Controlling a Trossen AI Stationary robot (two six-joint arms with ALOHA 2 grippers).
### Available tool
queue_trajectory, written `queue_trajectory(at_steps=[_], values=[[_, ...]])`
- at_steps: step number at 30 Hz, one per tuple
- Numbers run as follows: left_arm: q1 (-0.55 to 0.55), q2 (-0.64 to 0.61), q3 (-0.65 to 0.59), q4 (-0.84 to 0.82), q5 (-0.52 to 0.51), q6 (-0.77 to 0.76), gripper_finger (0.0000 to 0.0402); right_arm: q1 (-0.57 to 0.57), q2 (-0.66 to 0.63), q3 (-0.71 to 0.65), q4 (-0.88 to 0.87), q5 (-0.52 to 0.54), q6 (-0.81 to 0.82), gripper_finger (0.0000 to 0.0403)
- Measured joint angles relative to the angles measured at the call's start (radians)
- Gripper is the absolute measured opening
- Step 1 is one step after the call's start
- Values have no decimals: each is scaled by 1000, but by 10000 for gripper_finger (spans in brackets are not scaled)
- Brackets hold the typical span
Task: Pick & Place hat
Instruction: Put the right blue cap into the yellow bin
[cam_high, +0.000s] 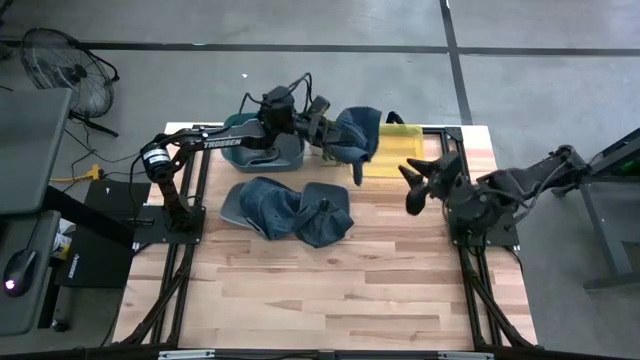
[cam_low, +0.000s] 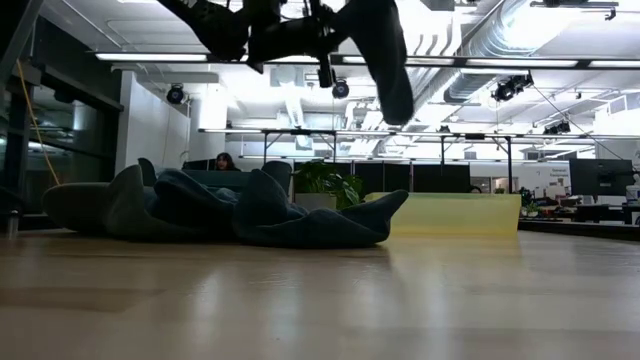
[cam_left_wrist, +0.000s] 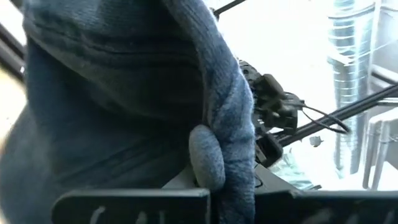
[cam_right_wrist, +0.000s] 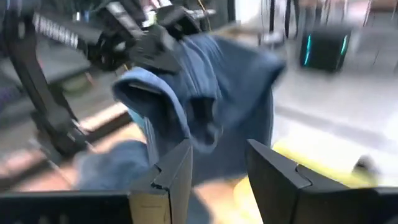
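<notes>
Left hand (cam_high: 325, 130) grips a blue hat (cam_high: 357, 132); right hand (cam_high: 425, 178) stands open.

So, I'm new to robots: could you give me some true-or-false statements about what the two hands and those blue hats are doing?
1. The left hand holds a blue hat up off the table. True.
2. The right hand is clamped on that hat. False: it is open and apart from it.
3. More blue hats lie on the wooden table. True.
4. The yellow tray sits at the table's near edge. False: it is at the far edge.
</notes>
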Motion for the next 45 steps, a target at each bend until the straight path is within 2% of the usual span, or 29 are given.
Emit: queue_trajectory(at_steps=[4,8,11,15,17,21,25,31,35,42,45], values=[[27,0,69,23,33,-8,0,-50,-49,-59,29,-82,194,143],[44,0,158,18,65,-5,0,-90,-102,-203,252,-145,245,149],[45,0,211,17,80,14,0,-119,-144,-358,582,-170,204,156],[42,0,258,14,86,16,0,-168,-169,-597,1164,-225,88,165],[42,0,276,15,90,15,0,-204,-157,-708,1414,-273,83,168],[42,0,302,14,90,11,0,-279,-107,-855,1709,-338,150,175],[42,0,312,11,82,11,0,-353,-48,-888,1787,-419,211,184],[34,0,312,7,63,11,0,-461,91,-824,1783,-556,252,195],[34,0,312,7,58,11,0,-532,178,-789,1875,-621,250,195],[34,0,313,16,41,11,0,-666,317,-747,2000,-886,318,199],[34,0,313,15,41,8,0,-707,380,-724,2083,-955,331,211]])
